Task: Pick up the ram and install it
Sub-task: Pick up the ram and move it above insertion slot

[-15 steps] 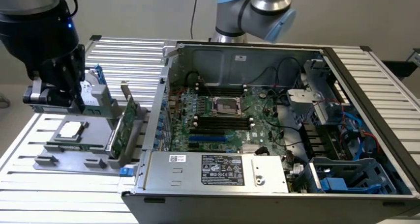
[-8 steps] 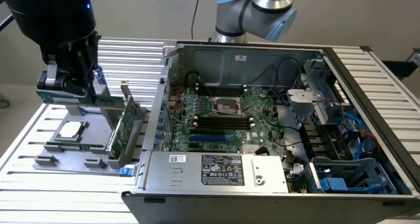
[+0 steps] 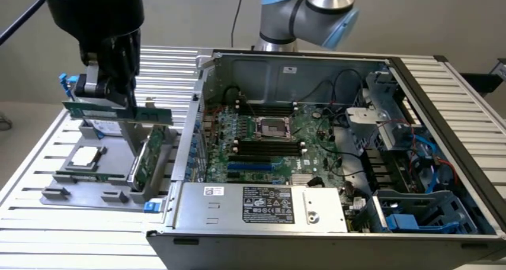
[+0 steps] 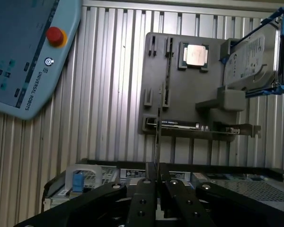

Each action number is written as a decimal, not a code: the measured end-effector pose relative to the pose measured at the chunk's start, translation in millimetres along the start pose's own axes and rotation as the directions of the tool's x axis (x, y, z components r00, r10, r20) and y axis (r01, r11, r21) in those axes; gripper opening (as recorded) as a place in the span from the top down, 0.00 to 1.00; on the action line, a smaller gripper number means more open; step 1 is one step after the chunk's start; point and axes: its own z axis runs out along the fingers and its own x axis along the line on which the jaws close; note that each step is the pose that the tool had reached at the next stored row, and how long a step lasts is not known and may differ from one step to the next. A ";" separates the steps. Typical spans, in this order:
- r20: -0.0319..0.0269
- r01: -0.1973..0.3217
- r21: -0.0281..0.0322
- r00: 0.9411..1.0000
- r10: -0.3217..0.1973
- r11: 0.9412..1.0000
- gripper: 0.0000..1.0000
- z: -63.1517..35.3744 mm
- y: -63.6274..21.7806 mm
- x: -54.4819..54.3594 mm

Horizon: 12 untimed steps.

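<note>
The ram, a thin green stick, hangs level above the grey parts holder at the exterior view's left, and my gripper is shut on it from above. In the wrist view the ram shows edge-on as a thin dark line rising from between my black fingers, with the gripper shut on it. The open computer case lies to the exterior view's right. Its motherboard holds long black slots beside the CPU socket.
The holder carries a CPU, a second green stick, an upright expansion card and a blue-framed hard drive. A teach pendant lies on the slatted table. The power supply sits at the case's front.
</note>
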 end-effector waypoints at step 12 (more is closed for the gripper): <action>-0.003 0.023 -0.001 1.000 -0.023 1.000 0.86 -14.1 -40.3 1.8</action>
